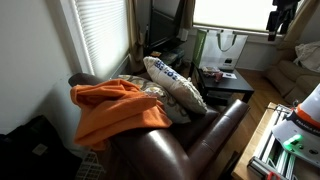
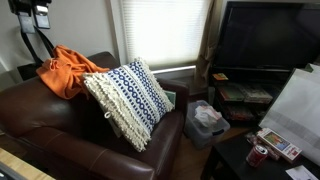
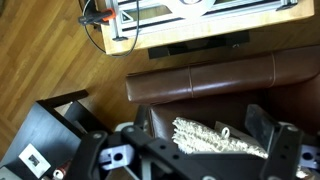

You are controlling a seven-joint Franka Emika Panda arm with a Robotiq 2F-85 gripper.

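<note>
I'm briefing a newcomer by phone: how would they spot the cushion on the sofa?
Find the brown leather sofa below the window blinds. A cushion leans upright on its seat, next to an orange blanket. Only the cushion is white with a blue pattern.

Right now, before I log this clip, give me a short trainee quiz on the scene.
1. True or false: the fingers stand open, gripping nothing.
2. What colour is the blanket draped over the brown leather couch? A green, B orange, C white.
3. Fill in: in the wrist view, the patterned thing seen between the fingers is a ____.
Key: 1 true; 2 B; 3 pillow.
</note>
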